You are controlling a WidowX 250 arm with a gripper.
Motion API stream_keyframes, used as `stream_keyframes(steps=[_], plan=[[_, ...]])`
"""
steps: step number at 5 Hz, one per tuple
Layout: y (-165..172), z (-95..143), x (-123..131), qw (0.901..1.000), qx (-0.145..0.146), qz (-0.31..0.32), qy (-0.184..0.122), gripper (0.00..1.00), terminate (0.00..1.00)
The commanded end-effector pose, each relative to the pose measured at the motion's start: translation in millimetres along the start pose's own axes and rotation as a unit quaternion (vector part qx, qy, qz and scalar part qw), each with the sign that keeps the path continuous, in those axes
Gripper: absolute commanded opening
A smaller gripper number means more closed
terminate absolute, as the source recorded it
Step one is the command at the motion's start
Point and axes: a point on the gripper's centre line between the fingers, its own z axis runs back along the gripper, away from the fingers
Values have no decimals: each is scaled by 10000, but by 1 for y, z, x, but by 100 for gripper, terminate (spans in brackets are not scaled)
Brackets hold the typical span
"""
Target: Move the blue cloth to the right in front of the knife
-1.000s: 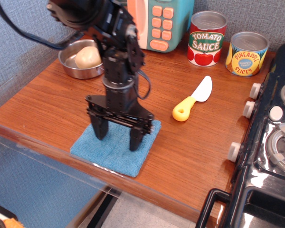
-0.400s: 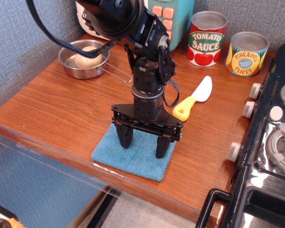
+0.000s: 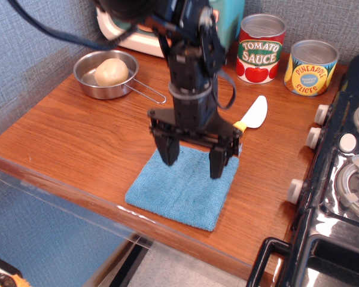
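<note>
Where legible: "TOMATO SAUCE" can (image 3: 261, 49) ("PINEAPPLE" beside)

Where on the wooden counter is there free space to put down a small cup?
Bare wood lies left of the blue cloth, in front of the metal pan, and between the knife and the stove. The back is crowded: pan, toy register, two cans. The open end effector hangs over the cloth.

Soft, even room light falls from above, bright enough to read the can labels. A faint shadow spreads on the blue cloth (image 3: 182, 188) beneath the gripper (image 3: 193, 160). Mild glare streaks the table (image 3: 66, 131) edge; focus is slightly soft throughout.
</note>
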Motion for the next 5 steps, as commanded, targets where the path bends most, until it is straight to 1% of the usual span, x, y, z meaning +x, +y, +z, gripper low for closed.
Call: stream_keyframes(steps=[1,2,3,4,5], plan=[[6,45,17,9985,64,-314,-453,100,0],[12,48,19,9985,42,-370,-406,100,0],[20,45,19,9990,120,-349,-254,100,0],[20,45,19,9990,120,-349,-254,100,0],[20,45,19,9990,120,-349,-254,100,100]])
